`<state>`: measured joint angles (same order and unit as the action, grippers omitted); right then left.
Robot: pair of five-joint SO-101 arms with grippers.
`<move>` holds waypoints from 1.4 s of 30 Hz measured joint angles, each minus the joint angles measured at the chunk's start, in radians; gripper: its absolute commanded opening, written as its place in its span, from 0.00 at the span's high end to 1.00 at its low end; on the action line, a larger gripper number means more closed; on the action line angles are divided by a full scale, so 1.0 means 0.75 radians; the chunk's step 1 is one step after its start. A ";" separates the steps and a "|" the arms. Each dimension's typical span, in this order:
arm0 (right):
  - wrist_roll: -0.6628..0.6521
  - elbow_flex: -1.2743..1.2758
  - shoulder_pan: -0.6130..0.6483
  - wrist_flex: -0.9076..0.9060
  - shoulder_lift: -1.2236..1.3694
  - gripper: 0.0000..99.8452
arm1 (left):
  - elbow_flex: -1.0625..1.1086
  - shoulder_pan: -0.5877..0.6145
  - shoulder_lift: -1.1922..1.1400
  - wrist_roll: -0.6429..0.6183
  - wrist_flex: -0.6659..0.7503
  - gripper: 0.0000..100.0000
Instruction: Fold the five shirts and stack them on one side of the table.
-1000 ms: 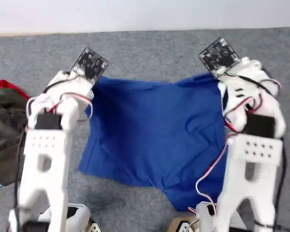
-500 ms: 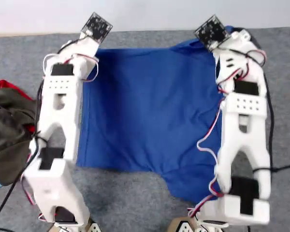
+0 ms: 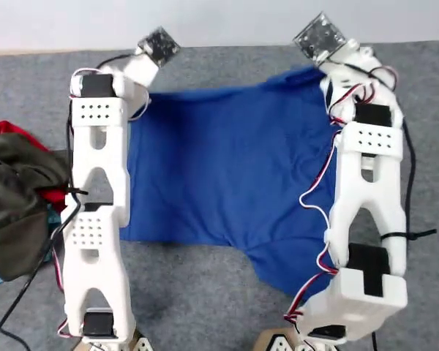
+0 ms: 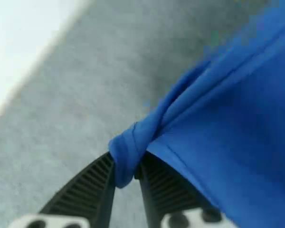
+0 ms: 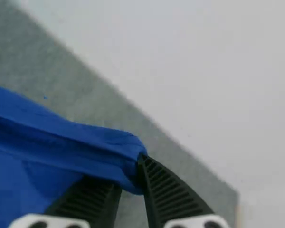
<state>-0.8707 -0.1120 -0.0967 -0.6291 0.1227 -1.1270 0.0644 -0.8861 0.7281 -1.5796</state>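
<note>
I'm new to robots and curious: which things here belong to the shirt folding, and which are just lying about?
Part of the job: blue shirt, its corners pinched by the left gripper and right gripper; heap of garments at the table's edge.
Just there: grey table covering; pale wall.

left arm [image 3: 96,175]: stretched out far forward over the table | left gripper [image 4: 125,173]: jaws clamped tight on a bunched corner of the blue shirt [image 4: 218,128] | right arm [image 3: 369,183]: stretched forward likewise, parallel to the left arm | right gripper [image 5: 130,176]: jaws pinching another corner of the blue shirt
</note>
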 measured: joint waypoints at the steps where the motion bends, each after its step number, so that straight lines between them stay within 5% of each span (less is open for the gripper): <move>1: -0.002 0.000 -0.002 -0.082 -0.018 0.99 | -0.043 0.002 -0.018 0.025 -0.080 1.00; 10: -0.004 0.000 -0.002 -0.681 -0.207 0.99 | -0.002 0.025 -0.016 0.072 -0.196 1.00; 26: -0.004 -0.027 -0.002 -1.471 -0.385 0.99 | 1.168 0.027 0.585 0.356 -0.196 0.99; 42: 0.035 0.769 0.057 -1.485 -0.921 0.99 | 1.408 0.037 0.513 0.395 -0.190 0.99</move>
<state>-0.8447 0.4649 -0.0537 -1.7430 -0.5677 -0.0713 0.0921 -0.5010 1.0242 -1.7223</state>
